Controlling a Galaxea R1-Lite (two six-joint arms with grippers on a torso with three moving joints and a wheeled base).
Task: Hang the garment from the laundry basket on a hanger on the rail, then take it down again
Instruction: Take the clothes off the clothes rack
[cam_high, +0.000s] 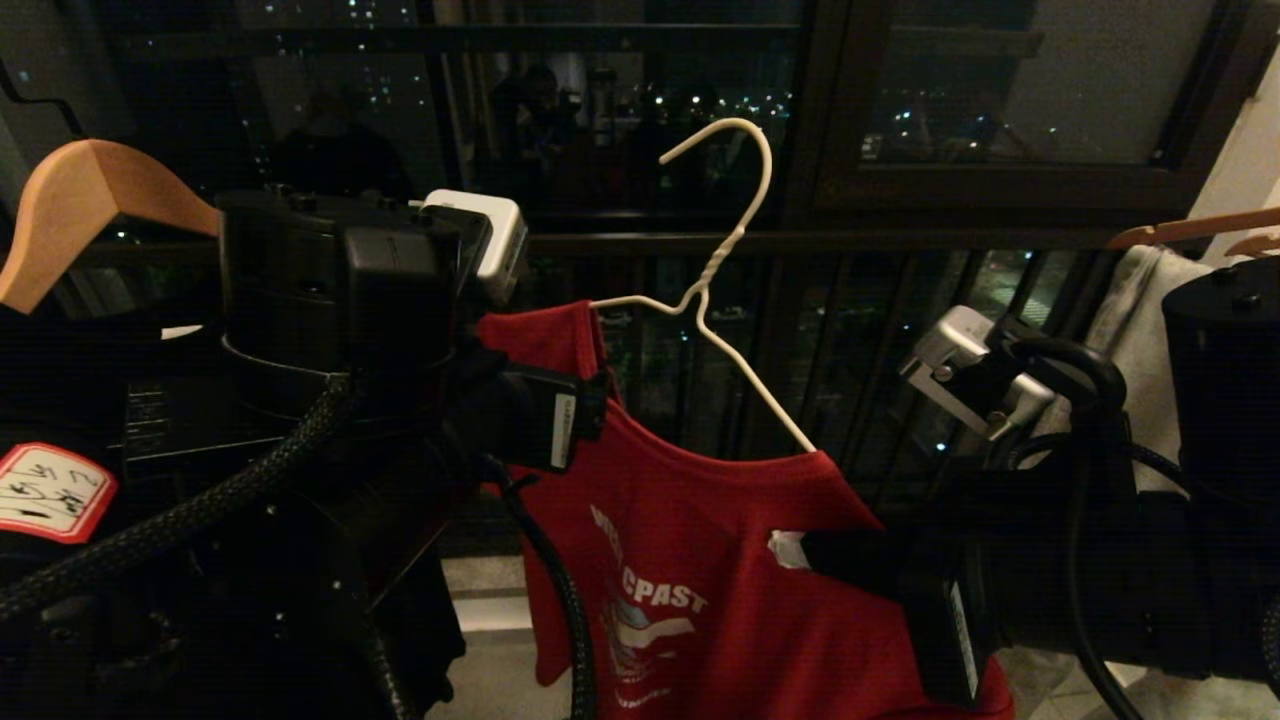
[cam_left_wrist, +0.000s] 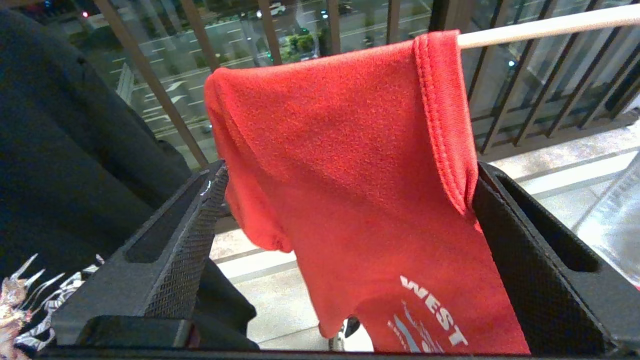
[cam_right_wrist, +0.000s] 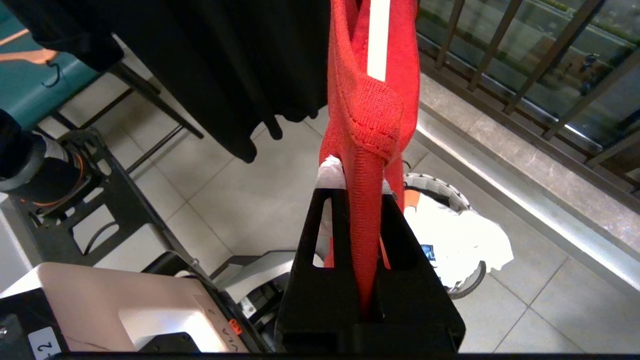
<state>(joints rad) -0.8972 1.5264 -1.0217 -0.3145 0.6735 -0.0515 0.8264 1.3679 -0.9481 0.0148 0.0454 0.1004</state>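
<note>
While my right pincer (cam_right_wrist: 367, 210) stays out of nothing and simply bites, pressed together on a bunched fold of the red T-shirt (cam_high: 700, 560) at its right shoulder, my left pincer (cam_left_wrist: 345, 220) stands wide apart, its pads either side of the shirt's other shoulder without squeezing it. That left shoulder is draped over one arm of the white wire hanger (cam_high: 715, 270); the hanger's right arm runs bare down to the neckline, where it goes into the shirt's right shoulder. Its hook points up into open air, on nothing that I can see. I judge the step in hand to be seating the shirt on the hanger. To do it well I would settle the right shoulder on the wire, let the left side merely steady, and avoid tugging so hard that the draped shoulder slides off. Below, the laundry basket (cam_right_wrist: 440, 187) sits on the floor, holding something white.
</note>
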